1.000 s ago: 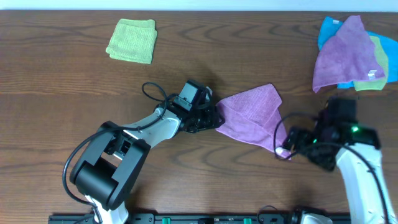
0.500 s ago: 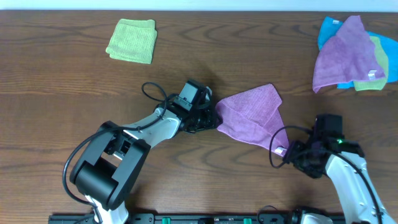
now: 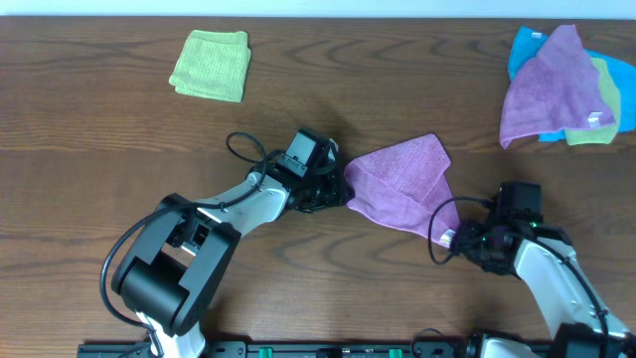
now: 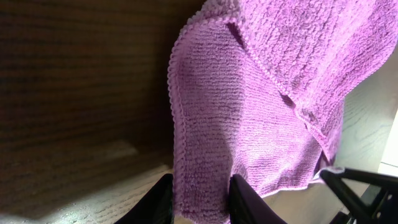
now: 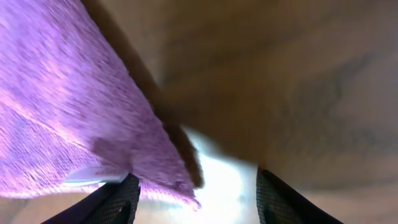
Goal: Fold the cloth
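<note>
The pinkish-purple cloth (image 3: 402,184) lies folded into a rough triangle at the middle of the wooden table. My left gripper (image 3: 338,191) is at its left edge. In the left wrist view the cloth (image 4: 261,93) runs down between the two dark fingers, and the left gripper (image 4: 200,199) is still partly open around that edge. My right gripper (image 3: 459,239) is at the cloth's near right corner, by the white tag (image 3: 448,239). In the right wrist view the right gripper (image 5: 198,199) stands open, with the cloth (image 5: 68,112) corner and tag (image 5: 93,176) beside its left finger.
A folded lime-green towel (image 3: 211,65) lies at the back left. A pile of towels (image 3: 561,89), lavender over blue and green, sits at the back right corner. The left arm's black cable (image 3: 243,149) loops over the table.
The right arm has moved down and to the left, to the cloth's near right corner, and its jaws have narrowed. The left jaws have narrowed around the cloth's left edge.
</note>
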